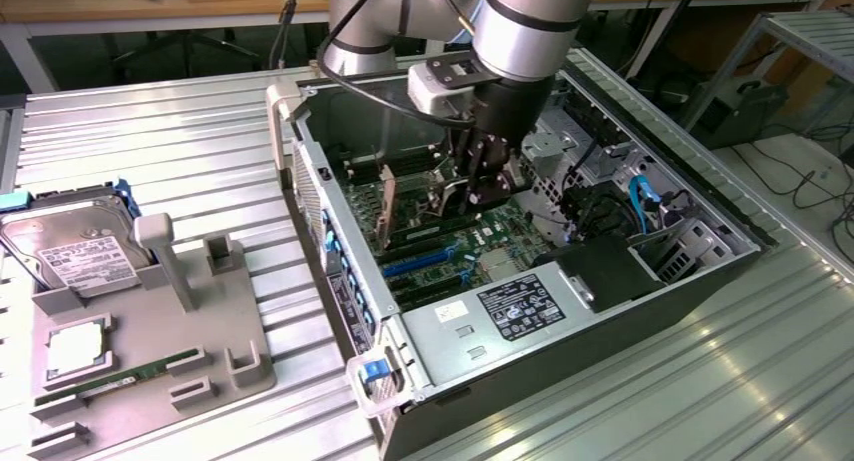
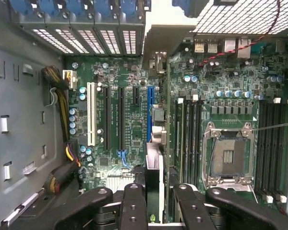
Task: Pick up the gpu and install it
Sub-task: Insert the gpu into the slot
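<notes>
You have the black two-fingered gripper point(image 1: 483, 186) lowered inside the open dark metal computer case point(image 1: 694, 196), and it is clenched on the gpu point(image 1: 388, 209), a thin flat card standing on edge over the green motherboard point(image 1: 487, 243). In the wrist view the card point(image 2: 154, 184) runs edge-on between the two ridged black fingers point(image 2: 133, 208), in line with the single blue expansion slot point(image 2: 150, 112); whether it is seated there you cannot tell. Beside that slot you can count three black slots and one white slot point(image 2: 91, 114). Farther across the board sits one square silver processor socket point(image 2: 229, 154) with a metal frame.

On the exterior view's left, on the ribbed aluminium table point(image 1: 174, 151), a grey moulded plastic holder point(image 1: 200, 326) carries one boxy silver hard drive with a white label point(image 1: 74, 246), one square silver processor chip point(image 1: 78, 346) and one narrow green memory stick point(image 1: 127, 376). A silver power supply with a black label point(image 1: 514, 311) fills the near corner of the case.
</notes>
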Controlling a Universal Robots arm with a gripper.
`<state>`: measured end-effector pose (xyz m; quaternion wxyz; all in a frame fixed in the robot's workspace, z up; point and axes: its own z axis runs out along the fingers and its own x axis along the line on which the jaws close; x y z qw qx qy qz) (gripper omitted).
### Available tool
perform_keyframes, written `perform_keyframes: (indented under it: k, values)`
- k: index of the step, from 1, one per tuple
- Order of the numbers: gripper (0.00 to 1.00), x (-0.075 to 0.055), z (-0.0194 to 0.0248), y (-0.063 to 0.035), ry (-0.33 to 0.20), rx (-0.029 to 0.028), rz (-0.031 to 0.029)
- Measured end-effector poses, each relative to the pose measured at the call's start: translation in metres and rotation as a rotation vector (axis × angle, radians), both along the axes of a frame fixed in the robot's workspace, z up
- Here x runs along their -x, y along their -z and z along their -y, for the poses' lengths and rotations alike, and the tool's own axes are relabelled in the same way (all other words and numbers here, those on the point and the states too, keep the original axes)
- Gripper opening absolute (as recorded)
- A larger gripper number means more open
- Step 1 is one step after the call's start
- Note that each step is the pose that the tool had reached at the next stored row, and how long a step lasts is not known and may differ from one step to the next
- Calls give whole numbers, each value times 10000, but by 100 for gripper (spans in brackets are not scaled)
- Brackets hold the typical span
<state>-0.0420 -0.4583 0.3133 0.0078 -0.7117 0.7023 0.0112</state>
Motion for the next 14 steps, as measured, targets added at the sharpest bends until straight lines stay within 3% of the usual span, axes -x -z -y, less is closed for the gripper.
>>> perform_keyframes:
  k: [6,14]
  values:
    - [27,13,0,44,3,-28,-4]
    - [27,18,-11,192,3,-40,-4]
